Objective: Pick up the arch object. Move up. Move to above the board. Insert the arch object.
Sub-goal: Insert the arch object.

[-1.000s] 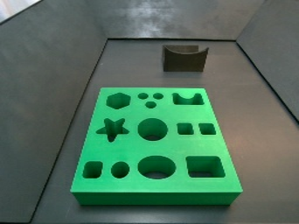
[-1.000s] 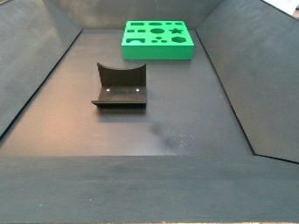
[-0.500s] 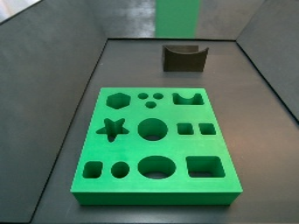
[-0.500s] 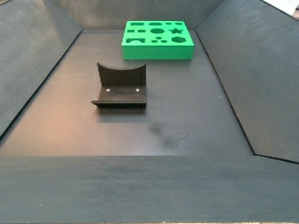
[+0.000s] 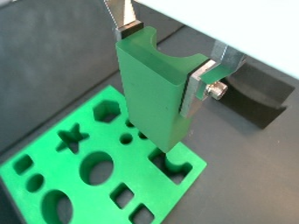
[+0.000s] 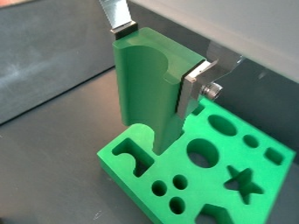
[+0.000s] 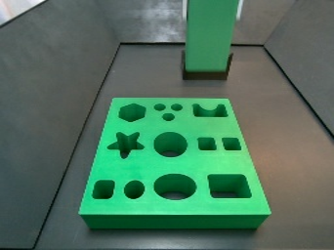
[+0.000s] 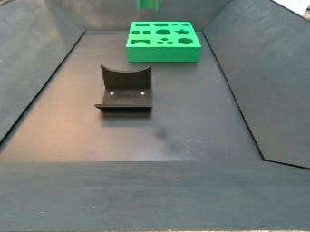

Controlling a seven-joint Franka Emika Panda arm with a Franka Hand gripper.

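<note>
The arch object [image 5: 152, 83] is a tall light green block with a curved notch in its top. My gripper [image 5: 163, 59] is shut on it, one silver finger on each side, as both wrist views show [image 6: 160, 55]. It hangs upright above the board [image 5: 131, 166], a bright green slab with many shaped holes, near the edge that carries the notched arch hole. In a side view the arch object [image 7: 209, 34] hangs over the far end of the board [image 7: 146, 166]; the gripper itself is above the frame. Its lower tip [image 8: 150, 4] shows above the board [image 8: 164, 56].
The fixture [image 8: 125, 91], a dark L-shaped bracket on a base plate, stands on the dark floor apart from the board and appears in a wrist view [image 5: 260, 94]. Sloping grey walls [image 8: 36, 72] enclose the floor on all sides.
The arch object has come down from the top edge of a side view. It now hangs lower, in front of the fixture and over the board's far end. The board has not moved.
</note>
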